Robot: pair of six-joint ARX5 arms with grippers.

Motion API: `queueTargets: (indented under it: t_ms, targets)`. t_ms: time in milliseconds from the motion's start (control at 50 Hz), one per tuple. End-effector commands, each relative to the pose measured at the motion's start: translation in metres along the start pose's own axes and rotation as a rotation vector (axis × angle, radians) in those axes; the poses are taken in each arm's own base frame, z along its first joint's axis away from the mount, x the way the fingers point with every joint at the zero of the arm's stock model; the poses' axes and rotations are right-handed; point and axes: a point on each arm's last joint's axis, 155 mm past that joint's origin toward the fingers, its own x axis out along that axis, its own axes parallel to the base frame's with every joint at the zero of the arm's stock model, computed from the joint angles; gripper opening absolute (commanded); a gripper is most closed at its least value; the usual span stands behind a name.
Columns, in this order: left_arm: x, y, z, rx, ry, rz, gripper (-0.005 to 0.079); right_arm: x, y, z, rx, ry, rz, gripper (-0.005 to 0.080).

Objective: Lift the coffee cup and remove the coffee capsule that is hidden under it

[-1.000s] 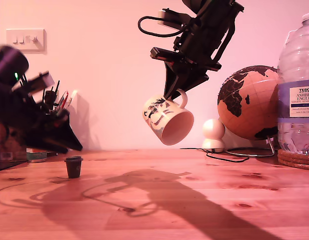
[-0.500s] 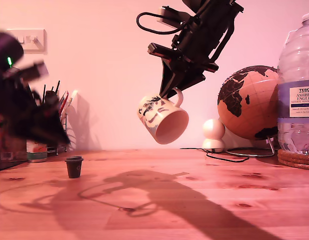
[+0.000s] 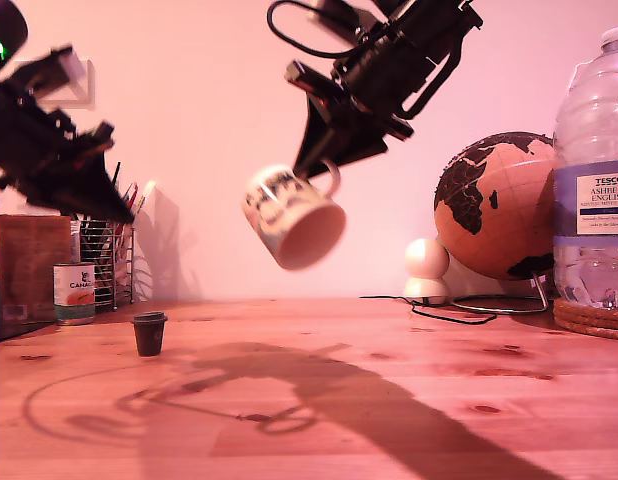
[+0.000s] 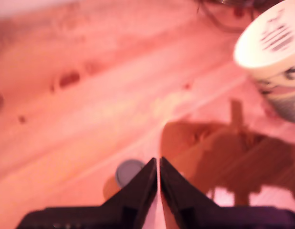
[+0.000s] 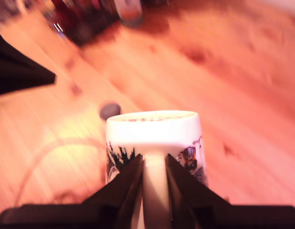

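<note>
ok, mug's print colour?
Dark blue-black on the white ceramic mug; clearest in the exterior view.

Coffee capsule (image 3: 148,333) alone on bare surface (image 3: 389,400), open room on all sides, coffee cup (image 3: 292,217) held high overhead, tin can (image 3: 74,293) well behind.

wooden table (image 3: 409,400), coffee capsule (image 3: 148,333), tin can (image 3: 73,293)

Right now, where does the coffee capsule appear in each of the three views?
Exterior view: the coffee capsule stands upright on the wooden table, toward the exterior view's left, uncovered.
First wrist view: a small blurred round shape on the table, just beside my first gripper.
Second wrist view: a small dark blur on the table beyond the coffee cup.
Shared landmark: the coffee cup, visible in all three.
</note>
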Motion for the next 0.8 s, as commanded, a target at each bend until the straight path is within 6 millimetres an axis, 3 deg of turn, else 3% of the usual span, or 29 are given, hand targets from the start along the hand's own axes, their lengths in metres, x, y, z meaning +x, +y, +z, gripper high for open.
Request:
queueTargets:
  t_ms: [0, 260, 440, 780]
  targets:
    - [-0.002, 0.004, 0.002, -0.019, -0.015, 0.009, -0.0021, -0.013, 0.007, 0.023, -0.038, -0.073, 0.009, -0.0012]
    - [-0.004, 0.004, 0.007, -0.042, -0.042, -0.020, -0.0021, -0.012, 0.011, 0.033, -0.080, -0.142, 0.031, -0.0012]
    - [-0.005, 0.004, 0.012, -0.038, -0.060, -0.021, -0.0021, -0.008, 0.017, 0.022, -0.092, -0.180, 0.060, -0.0012]
    - [-0.005, 0.002, 0.014, -0.038, -0.067, -0.032, -0.0021, -0.030, 0.015, 0.017, -0.047, -0.442, 0.028, -0.0012]
